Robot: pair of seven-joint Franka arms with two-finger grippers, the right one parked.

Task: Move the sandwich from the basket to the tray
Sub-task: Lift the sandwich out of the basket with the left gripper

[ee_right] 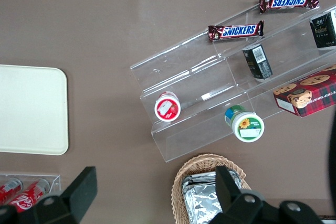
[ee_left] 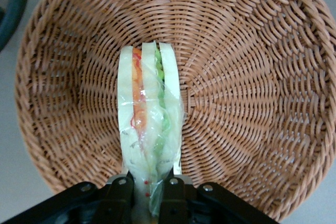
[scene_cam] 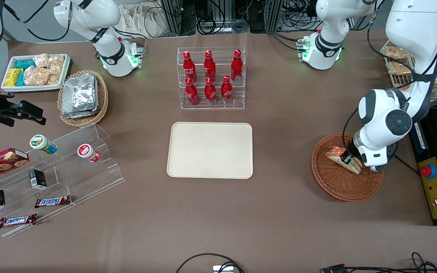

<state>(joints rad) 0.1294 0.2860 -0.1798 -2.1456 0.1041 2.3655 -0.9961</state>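
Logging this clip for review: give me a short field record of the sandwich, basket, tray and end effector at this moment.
sandwich: wrapped wedge in the basket, between the end effector's fingers
basket: toward the working arm's end of the table
tray: nothing on it, nearer the camera than the bottle rack
end effector: down in the basket, shut on the sandwich

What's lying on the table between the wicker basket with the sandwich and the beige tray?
Nothing: the front view shows only bare brown table between the basket and the tray. The gripper is down in the basket, at the sandwich.
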